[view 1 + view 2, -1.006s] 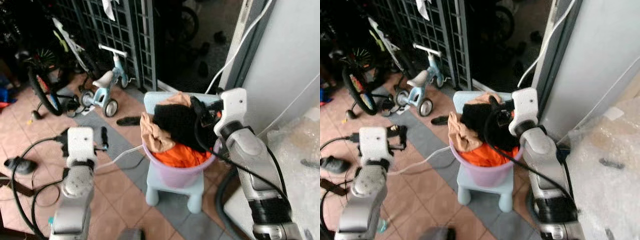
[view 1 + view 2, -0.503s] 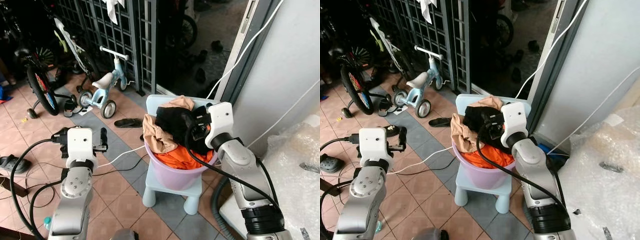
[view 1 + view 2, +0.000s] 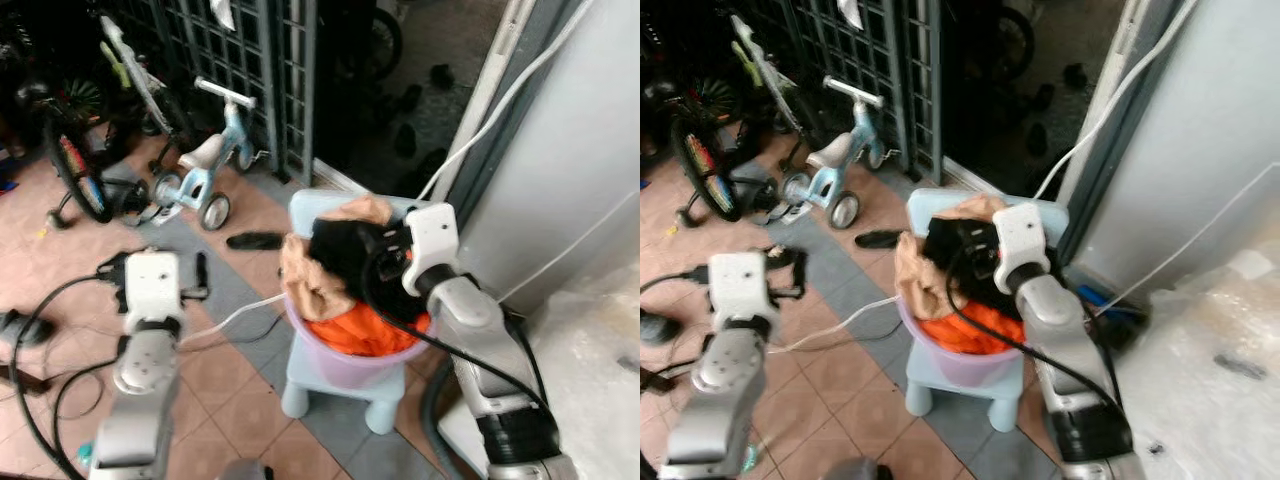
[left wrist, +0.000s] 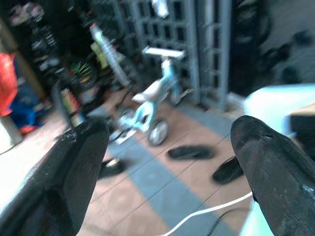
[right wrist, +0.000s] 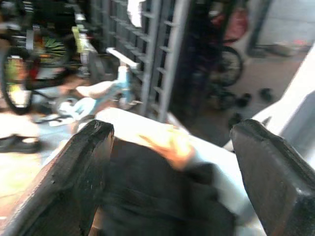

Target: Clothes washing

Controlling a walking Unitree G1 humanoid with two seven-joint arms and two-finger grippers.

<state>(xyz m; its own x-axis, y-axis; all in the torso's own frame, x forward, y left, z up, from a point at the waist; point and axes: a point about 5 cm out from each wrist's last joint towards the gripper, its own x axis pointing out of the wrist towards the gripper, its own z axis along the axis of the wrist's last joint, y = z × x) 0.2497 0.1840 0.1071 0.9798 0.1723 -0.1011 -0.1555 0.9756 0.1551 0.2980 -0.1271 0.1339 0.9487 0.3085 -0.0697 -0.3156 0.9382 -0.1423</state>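
A lavender laundry basket (image 3: 352,358) stands on a small light blue chair (image 3: 340,392). It is heaped with a black garment (image 3: 340,252), a tan garment (image 3: 303,285) and an orange garment (image 3: 365,330). My right gripper (image 3: 382,262) is over the basket's top, right at the black garment (image 5: 157,196), with its fingers (image 5: 83,172) spread open and nothing clamped between them. My left gripper (image 3: 156,264) is held out open above the tiled floor, to the left of the basket, holding nothing.
A blue tricycle (image 3: 205,168), a bicycle (image 3: 72,150) and a metal gate (image 3: 262,70) stand behind and to the left. A dark sandal (image 3: 254,240) and a white cable (image 3: 232,317) lie on the floor. A grey wall (image 3: 590,170) and bubble wrap (image 3: 600,350) are to the right.
The whole picture has shifted and blurred with camera motion. The right gripper has stayed at the black garment on the basket, and the left arm keeps its pose.
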